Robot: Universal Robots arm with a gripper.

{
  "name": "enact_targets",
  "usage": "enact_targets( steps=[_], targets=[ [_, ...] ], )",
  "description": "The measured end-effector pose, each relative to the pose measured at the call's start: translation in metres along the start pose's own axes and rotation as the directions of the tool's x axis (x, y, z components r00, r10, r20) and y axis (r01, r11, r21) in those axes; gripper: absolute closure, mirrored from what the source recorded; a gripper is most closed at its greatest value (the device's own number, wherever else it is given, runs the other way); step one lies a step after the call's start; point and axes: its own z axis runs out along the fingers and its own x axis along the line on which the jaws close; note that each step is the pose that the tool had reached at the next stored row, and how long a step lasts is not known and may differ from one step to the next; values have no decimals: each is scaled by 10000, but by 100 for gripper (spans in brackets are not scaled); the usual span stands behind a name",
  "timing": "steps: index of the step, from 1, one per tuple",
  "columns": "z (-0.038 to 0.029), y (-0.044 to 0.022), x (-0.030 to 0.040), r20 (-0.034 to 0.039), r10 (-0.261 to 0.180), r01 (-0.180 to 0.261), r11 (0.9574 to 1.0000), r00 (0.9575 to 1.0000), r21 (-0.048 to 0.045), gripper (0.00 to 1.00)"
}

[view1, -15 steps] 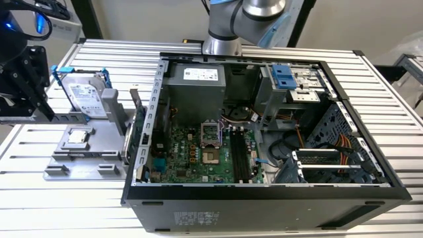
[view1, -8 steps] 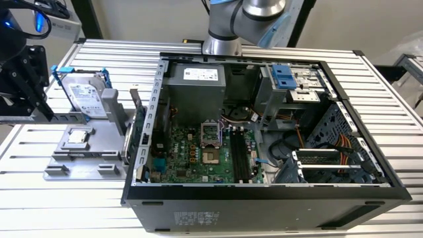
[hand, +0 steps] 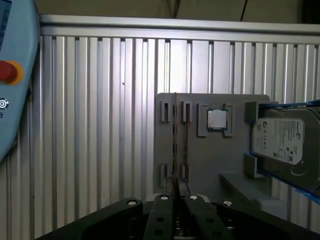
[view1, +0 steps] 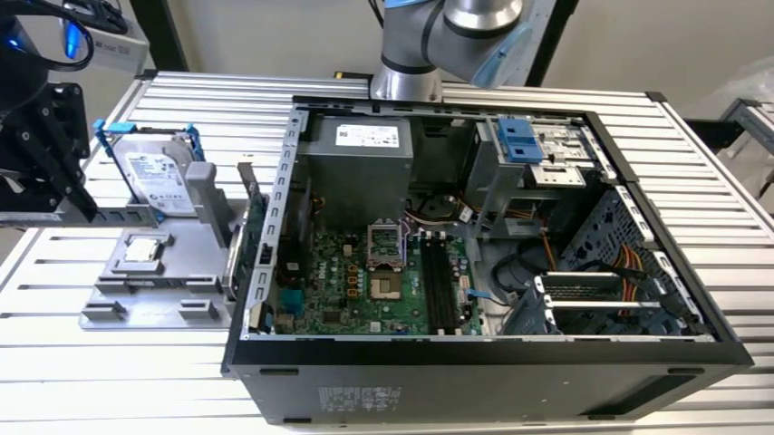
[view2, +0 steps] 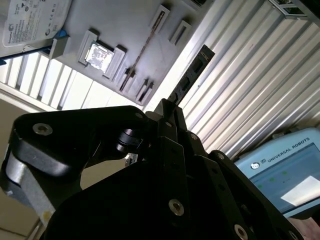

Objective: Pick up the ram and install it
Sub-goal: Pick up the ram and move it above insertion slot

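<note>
Exterior view alone: black computer case (view1: 484, 385), side panel off, lying on the slatted aluminium table (view1: 121, 381). Contents: green motherboard (view1: 351, 285) with long black memory slots (view1: 438, 285); grey power supply (view1: 357, 168) at the far end; blue-fronted drive bay (view1: 520, 140); loose coloured cables. Arm base (view1: 418, 54) at the far side of the case.

Just beside the case, on the exterior view's left: grey fixture tray (view1: 133, 313). Contents: silver hard drive (view1: 158, 177) in a blue-tabbed bracket, standing on edge; small square processor chip (view1: 145, 249), flat in its pocket.

Far left of the exterior view: black gripper (view1: 85, 210), above the table, near the hard drive.

Wrist views alone: pale blue teach pendant (view2: 285, 170) with a red button (hand: 6, 71).

Both wrist views: jaws closed almost together, pinching the ram (view2: 192, 75). Stick projecting past the fingertips, off the table and apart from the tray. Seen edge-on in the first wrist view (hand: 175, 145), lined up with the tray's narrow slot holders (hand: 186, 112).

Print: white stickers on the hard drive, the power supply and the case's near wall; lettering on the pendant. None transcribed.
</note>
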Motion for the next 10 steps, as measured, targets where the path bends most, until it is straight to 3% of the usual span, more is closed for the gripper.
enact_targets(
  steps=[10],
  targets=[
    [-24, 1, -1, -18, 0, 0, 10000, 10000, 0, 100]
  ],
)
